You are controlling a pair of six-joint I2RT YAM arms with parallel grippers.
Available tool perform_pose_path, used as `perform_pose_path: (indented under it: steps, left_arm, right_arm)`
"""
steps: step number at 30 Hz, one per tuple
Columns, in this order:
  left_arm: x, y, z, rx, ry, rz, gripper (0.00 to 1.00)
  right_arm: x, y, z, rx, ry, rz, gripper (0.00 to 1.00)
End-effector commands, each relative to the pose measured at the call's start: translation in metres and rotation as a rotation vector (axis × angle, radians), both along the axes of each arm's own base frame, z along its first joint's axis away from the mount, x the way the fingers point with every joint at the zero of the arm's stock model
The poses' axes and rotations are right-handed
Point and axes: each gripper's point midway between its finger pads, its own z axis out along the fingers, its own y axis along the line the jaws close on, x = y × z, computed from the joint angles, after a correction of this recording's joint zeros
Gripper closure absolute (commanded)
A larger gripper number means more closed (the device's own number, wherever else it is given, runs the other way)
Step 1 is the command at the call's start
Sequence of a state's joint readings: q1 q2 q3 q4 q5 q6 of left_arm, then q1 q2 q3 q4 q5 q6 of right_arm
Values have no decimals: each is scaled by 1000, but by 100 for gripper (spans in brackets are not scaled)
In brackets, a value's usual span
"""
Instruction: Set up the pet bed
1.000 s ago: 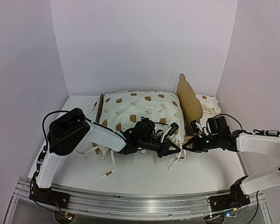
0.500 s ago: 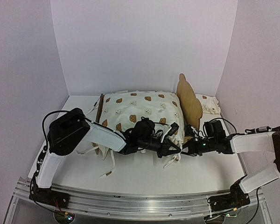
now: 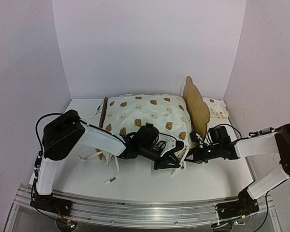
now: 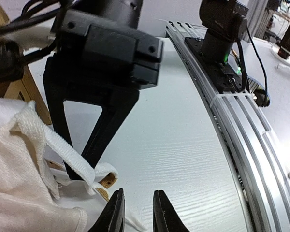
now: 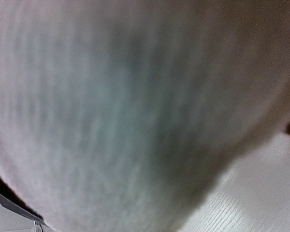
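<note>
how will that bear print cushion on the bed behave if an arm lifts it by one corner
Probably floppy: the cushion looks puffy and drapes over the pet bed. Likely light for its bulk, being soft fabric. Its loose tie strings may trail and snag.

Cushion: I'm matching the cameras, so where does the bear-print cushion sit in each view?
Top external: cushion at centre, left of the pet bed headboard.
Left wrist: lower left, white fabric with a tie strap.
Right wrist: pale blur fills the frame; cannot tell.
Shared: the white table.
</note>
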State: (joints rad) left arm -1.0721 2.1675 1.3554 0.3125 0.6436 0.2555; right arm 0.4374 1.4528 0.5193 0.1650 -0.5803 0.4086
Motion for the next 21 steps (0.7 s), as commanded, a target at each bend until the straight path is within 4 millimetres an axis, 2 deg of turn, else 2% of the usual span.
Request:
perform_pose_path:
  steps: [1, 7, 10, 14, 17, 21]
  left_arm:
    - [4, 10, 38, -86, -347, -77, 77]
    - [45, 2, 22, -90, -623, 43, 74]
    - [58, -8, 20, -100, -705, 66, 73]
    - [64, -17, 15, -107, -759, 55, 75]
    - [64, -17, 1, -93, -779, 23, 75]
    - [68, -22, -1, -105, -786, 28, 75]
  right_arm:
    - [8, 10, 12, 30, -50, 38, 100]
    - [12, 11, 13, 26, -59, 38, 100]
    - [13, 12, 14, 27, -67, 42, 100]
    - [13, 12, 16, 32, -70, 48, 100]
    - [13, 13, 17, 34, -76, 51, 100]
    - [13, 14, 20, 42, -80, 62, 100]
